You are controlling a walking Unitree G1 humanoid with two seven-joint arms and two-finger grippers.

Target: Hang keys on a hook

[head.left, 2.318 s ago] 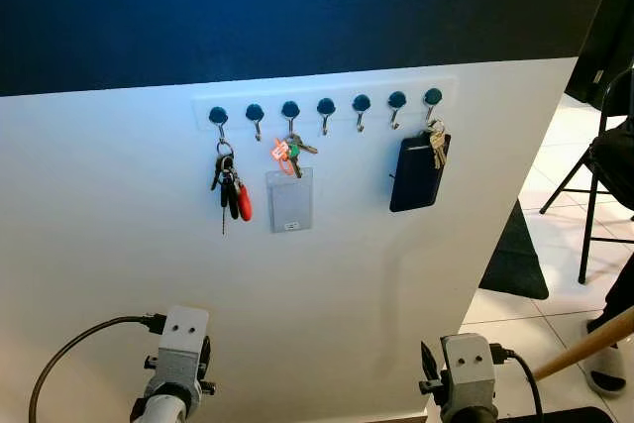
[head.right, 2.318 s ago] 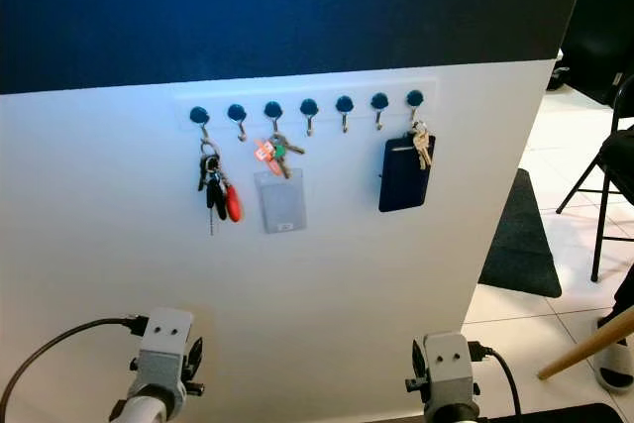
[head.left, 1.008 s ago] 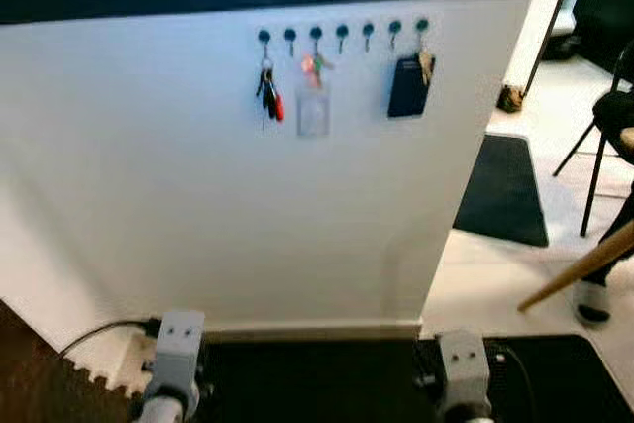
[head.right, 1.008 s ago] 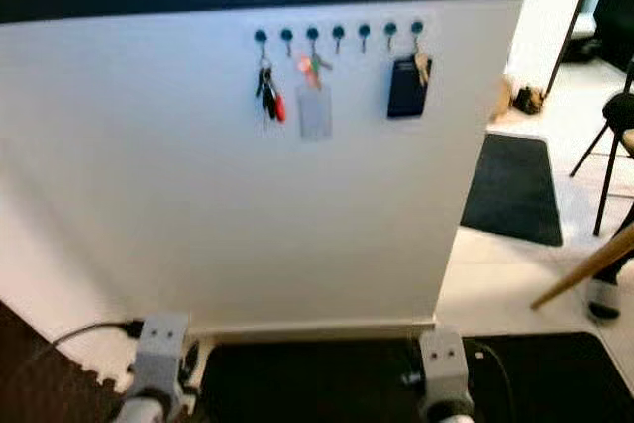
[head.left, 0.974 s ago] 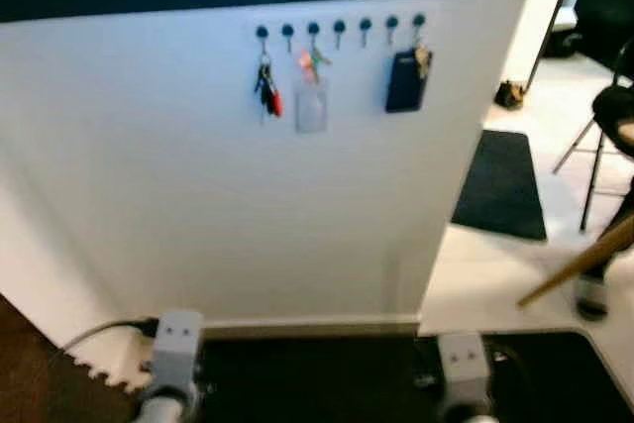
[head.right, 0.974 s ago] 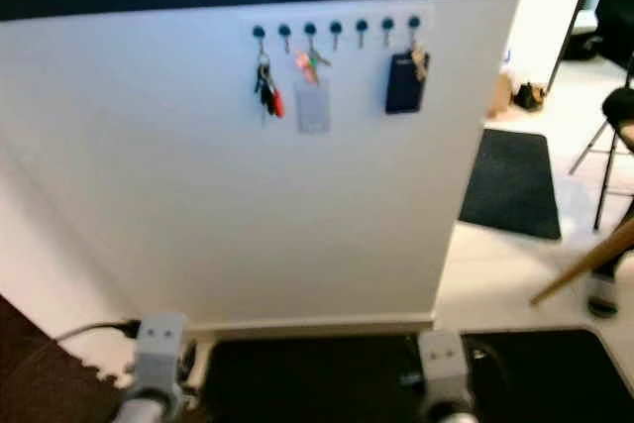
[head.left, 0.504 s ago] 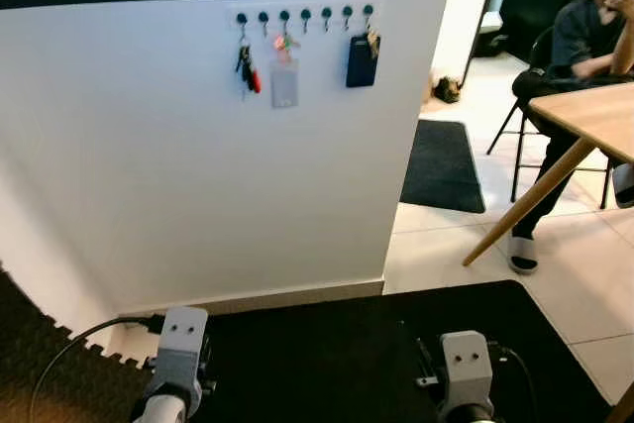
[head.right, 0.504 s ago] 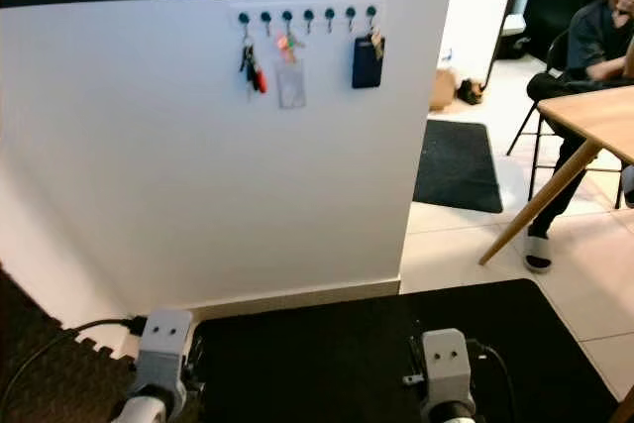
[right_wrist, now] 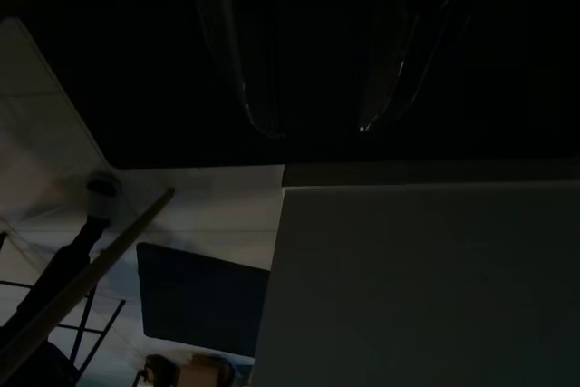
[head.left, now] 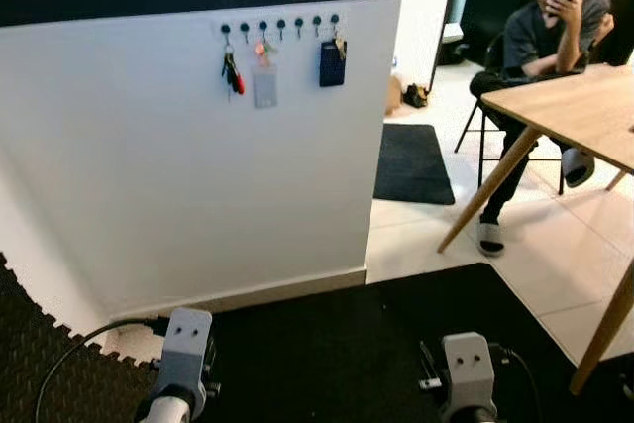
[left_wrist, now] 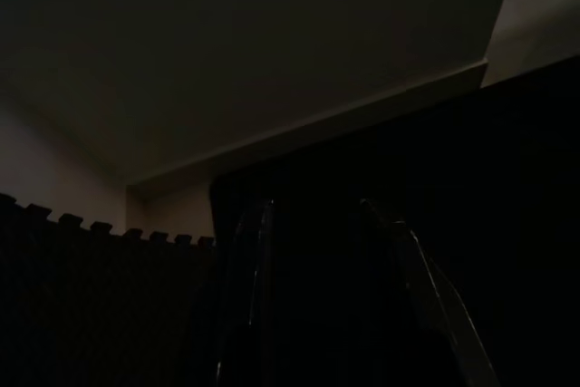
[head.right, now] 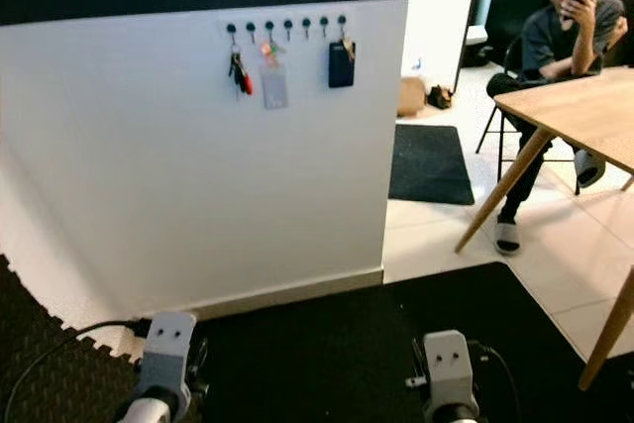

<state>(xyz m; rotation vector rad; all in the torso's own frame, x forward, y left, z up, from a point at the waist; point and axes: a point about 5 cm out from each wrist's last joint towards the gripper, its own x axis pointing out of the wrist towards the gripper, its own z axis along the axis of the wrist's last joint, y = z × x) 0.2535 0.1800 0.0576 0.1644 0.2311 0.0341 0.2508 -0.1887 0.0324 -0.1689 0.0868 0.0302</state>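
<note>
The camera is now sitting well back from the wall [head.left: 198, 165]: the hook rail [head.left: 279, 23], which was filling the upper middle of the head views a couple of seconds ago, is showing small and high, and floor mat, a desk [head.left: 575, 111] and a seated person [head.left: 540, 32] are coming into frame on the right. This reads as the robot backing away and turning, not as anything on the rail moving.

The keys [head.left: 230, 68] with the red fob are hanging from the leftmost hook, touching the wall. Beside them a grey card [head.left: 264, 86] is hanging from the third hook and a dark wallet [head.left: 331, 62] from the last. In my judgement the hanging is already done and the robot is retreating.

Both arms are hanging idle at the lower edge of the head views. In the left wrist view the left claw [left_wrist: 317, 296] is showing its two fingers apart over the dark mat, with nothing between them. In the right wrist view the right claw [right_wrist: 317, 52] is likewise showing its fingers parted and empty.

Limits: both wrist views are very dark, so finger outlines are faint. At this range the individual hooks and key rings are too small to confirm how the ring is seating on its hook. The desk is being cut off by the right edge
</note>
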